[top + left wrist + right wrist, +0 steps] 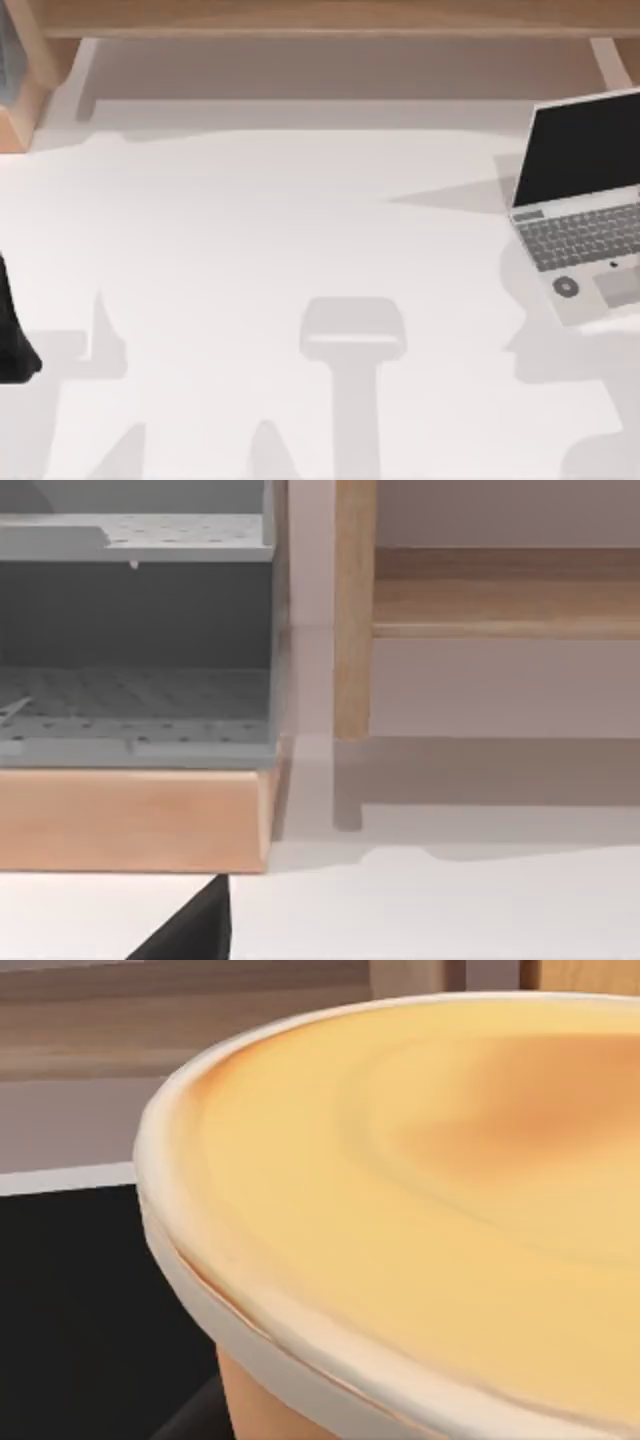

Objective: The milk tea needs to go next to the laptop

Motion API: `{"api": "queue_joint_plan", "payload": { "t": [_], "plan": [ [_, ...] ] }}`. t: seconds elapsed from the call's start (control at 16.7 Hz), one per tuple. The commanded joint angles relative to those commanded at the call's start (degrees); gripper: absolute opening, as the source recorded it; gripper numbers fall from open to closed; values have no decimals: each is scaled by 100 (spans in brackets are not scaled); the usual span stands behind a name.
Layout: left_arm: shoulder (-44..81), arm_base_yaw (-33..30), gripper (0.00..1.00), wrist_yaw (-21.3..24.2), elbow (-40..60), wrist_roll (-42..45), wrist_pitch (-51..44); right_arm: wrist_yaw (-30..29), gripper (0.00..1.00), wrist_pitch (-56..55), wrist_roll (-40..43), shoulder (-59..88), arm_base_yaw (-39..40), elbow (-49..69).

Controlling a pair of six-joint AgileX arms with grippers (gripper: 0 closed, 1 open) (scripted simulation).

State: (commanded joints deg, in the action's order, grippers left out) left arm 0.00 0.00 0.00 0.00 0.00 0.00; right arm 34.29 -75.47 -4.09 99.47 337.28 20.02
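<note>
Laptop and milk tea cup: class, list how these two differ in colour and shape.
The laptop is silver-white with a black screen; the cup is orange-tan with a white rim. The laptop is flat-sided and angular, hinged open; the cup is round. In the right wrist view, the cup stands before the dark screen.

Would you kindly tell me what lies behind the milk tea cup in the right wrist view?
Behind the milk tea cup is a black surface, apparently the laptop screen, then a pale strip and wooden boards. The cup's wide lid covers whatever lies behind the rest of it.
</note>
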Motion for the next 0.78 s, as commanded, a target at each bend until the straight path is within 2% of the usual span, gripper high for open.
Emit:
{"api": "queue_joint_plan", "payload": {
  "t": [0.36, 0.78],
  "plan": [
    [0, 0, 100, 0, 0, 0, 0, 49, 0, -316, -20, 141, -5, 57],
    [0, 0, 100, 0, 0, 0, 0, -554, 0, -624, 322, 527, -128, 253]
  ]
}}
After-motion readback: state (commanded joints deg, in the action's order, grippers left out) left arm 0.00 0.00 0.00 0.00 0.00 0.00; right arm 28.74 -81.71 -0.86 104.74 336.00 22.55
